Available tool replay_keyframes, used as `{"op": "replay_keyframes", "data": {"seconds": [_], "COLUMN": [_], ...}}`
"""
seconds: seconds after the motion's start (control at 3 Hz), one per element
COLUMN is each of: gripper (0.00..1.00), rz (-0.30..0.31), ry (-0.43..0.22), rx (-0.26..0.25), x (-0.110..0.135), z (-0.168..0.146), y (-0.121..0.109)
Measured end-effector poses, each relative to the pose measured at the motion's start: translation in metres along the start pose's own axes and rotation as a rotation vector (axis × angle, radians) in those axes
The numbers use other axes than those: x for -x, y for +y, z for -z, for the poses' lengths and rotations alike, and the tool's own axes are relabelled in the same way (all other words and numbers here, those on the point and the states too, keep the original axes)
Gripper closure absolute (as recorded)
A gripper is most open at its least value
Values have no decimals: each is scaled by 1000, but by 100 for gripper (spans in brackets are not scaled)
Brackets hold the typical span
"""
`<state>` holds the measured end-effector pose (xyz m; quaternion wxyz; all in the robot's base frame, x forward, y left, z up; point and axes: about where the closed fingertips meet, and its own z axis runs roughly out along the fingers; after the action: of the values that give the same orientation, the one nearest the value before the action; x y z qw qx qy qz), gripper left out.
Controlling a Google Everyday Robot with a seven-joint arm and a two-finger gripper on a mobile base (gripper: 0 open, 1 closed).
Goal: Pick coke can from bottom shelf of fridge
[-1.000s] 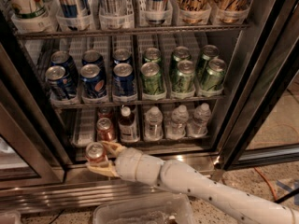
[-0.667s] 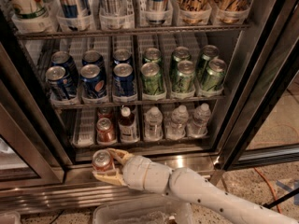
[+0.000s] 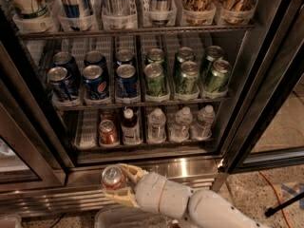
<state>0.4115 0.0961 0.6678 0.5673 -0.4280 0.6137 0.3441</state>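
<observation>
From my console I saw the gripper (image 3: 114, 183) low in front of the fridge (image 3: 237, 80), its two fingers pinching the coke can (image 3: 112, 175) from either side. The can, silver top showing, was outside the cabinet against the shiny base panel (image 3: 190, 167). It was below the bottom shelf (image 3: 88, 127), where another red can (image 3: 108, 132) sat beside a dark bottle (image 3: 129, 126).
</observation>
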Motion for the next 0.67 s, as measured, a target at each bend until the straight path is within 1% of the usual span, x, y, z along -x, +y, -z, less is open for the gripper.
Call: {"op": "replay_keyframes", "data": {"seconds": [0.33, 0.67], "gripper": [100, 100], "rz": [-18, -17], "ry": [56, 85], "rx": [-17, -56], "x": [17, 25], "z": [29, 56], "y": [17, 19]}}
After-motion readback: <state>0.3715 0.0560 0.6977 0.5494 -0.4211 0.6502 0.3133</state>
